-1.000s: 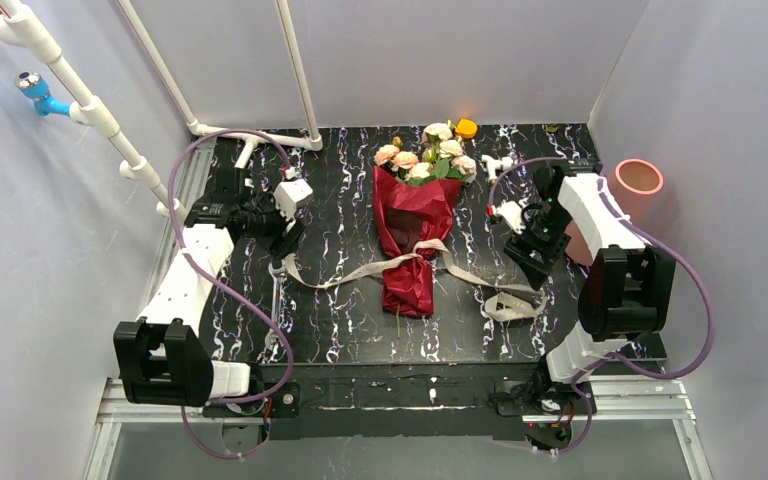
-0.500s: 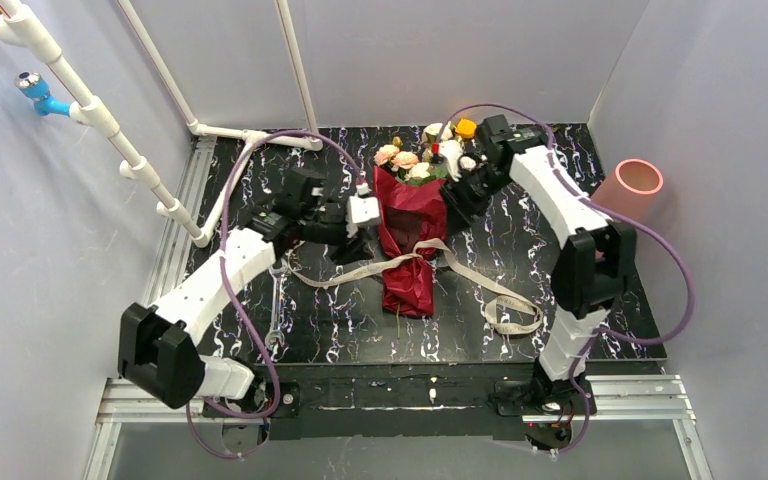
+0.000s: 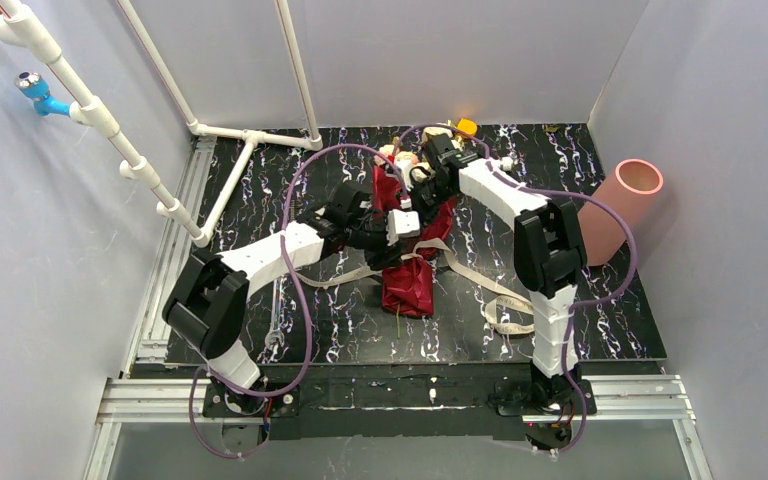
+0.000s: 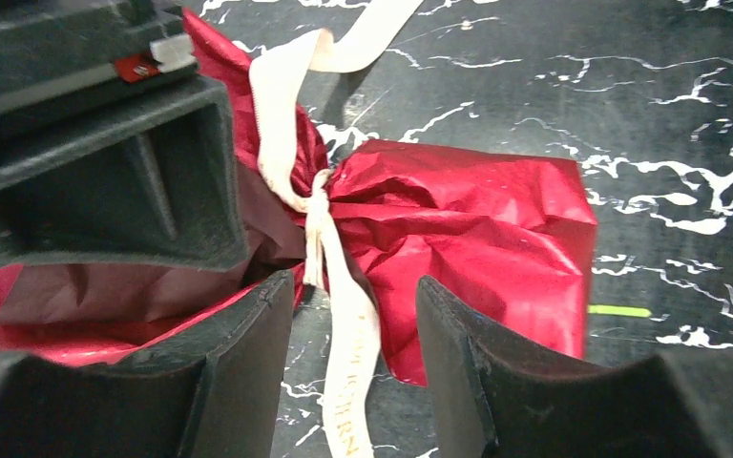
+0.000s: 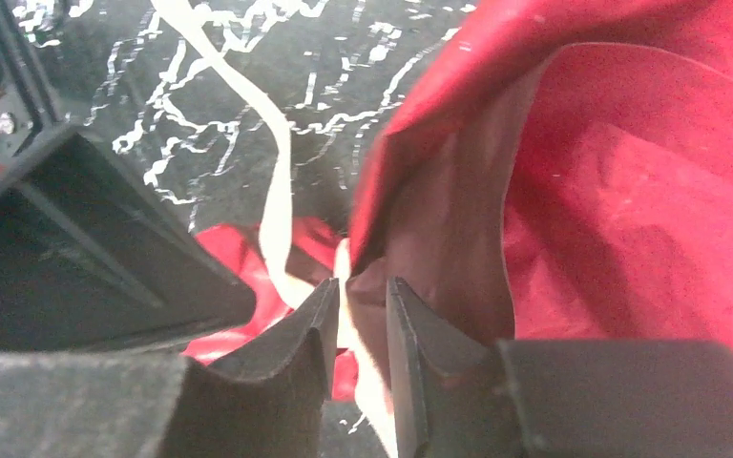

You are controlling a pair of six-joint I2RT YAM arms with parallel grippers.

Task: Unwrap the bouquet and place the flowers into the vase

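The bouquet [image 3: 410, 265] lies in the middle of the black mat, its red wrapping paper [image 4: 477, 224] cinched by a beige ribbon [image 4: 317, 196]. The flowers [image 3: 398, 157] peek out at its far end, partly hidden by the right arm. My left gripper [image 4: 355, 286] hovers open over the knot, straddling a loose ribbon strand without touching it; from above the left gripper [image 3: 396, 250] sits at the bundle's waist. My right gripper [image 5: 363, 291] has its jaws still part open over the ribbon and paper, near the knot. The pink vase [image 3: 620, 205] stands at the far right.
White pipes [image 3: 110, 130] run along the left wall and back. A small orange object [image 3: 467, 127] sits behind the flowers. Ribbon tails [image 3: 505, 305] trail across the mat to the right and left. A metal wrench [image 3: 277, 300] lies left of the bouquet.
Both arms swung in from the sides and now meet over the bouquet. The right jaws narrowed over the ribbon near the knot but are still apart. The bouquet's flower end is now covered by the right arm.
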